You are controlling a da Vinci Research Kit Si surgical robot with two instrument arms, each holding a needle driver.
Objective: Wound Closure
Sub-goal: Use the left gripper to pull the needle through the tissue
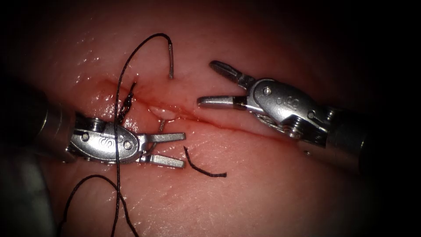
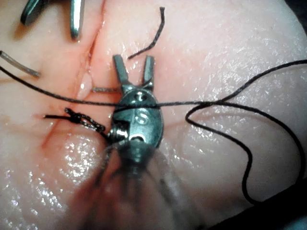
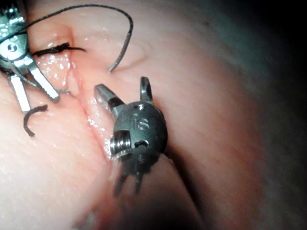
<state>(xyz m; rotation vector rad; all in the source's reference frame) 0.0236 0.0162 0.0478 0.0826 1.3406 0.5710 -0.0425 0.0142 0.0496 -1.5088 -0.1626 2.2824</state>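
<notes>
Between the tips of your left pincer (image 1: 173, 149) nothing is held: its jaws stand apart, lying low on the tissue (image 1: 272, 193) just below the cut (image 1: 206, 118), and they frame the needle's point (image 1: 161, 126) where it pokes out of the lower lip, which reads as a position chosen for taking that tip. Across the body of this tool drapes the thread (image 1: 117, 114), running from the needle's tail above the cut downward into a loose loop; it only rests on the metal and is not gripped. Just beside the lower jaw lies a short cut end of thread (image 1: 204, 169), free on the surface. Your right pincer (image 1: 208, 83) is open too and empty, hovering above the cut to the right, one jaw level with the wound line and the other raised. Further out, the needle (image 1: 170, 59) sits in the tissue: its tail stands up above the cut with the thread arching off it, while its middle is buried beneath the wound. Red fluid (image 1: 144, 94) lines the cut's edges.
</notes>
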